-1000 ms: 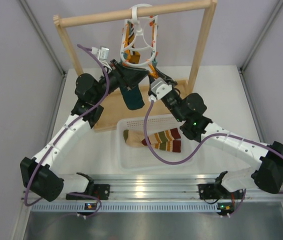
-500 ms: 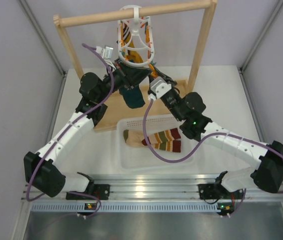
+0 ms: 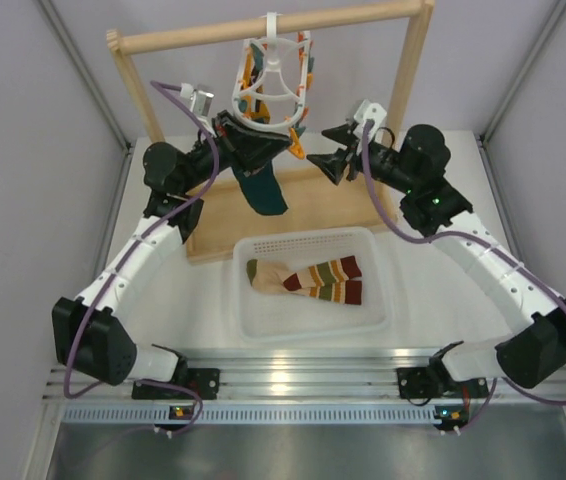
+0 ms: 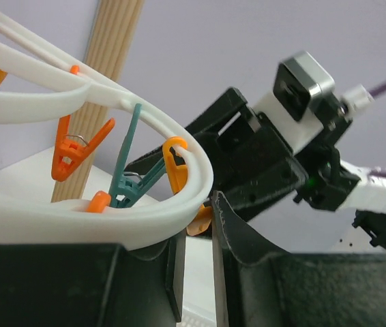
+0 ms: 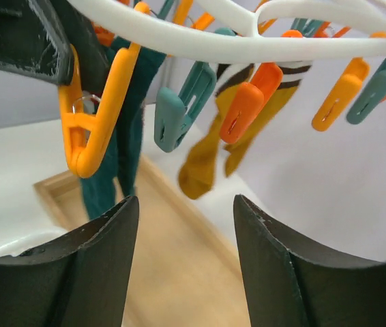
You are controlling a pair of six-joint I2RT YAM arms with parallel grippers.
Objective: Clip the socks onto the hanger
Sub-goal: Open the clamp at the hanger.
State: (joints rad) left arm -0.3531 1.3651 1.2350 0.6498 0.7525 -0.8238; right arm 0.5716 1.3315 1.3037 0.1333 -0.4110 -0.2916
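One arm has backed off: the right gripper [image 3: 321, 163], tight under the hanger [image 3: 275, 75] a second ago, now sits off to its right, jaws wide and empty. I judge the teal sock [image 3: 263, 190] clipped; it hangs below the rim. The left gripper [image 3: 275, 148] stays raised at the rim, jaws nearly shut, holding the hanger; the striped socks [image 3: 313, 278] lie in the basket [image 3: 373, 320].
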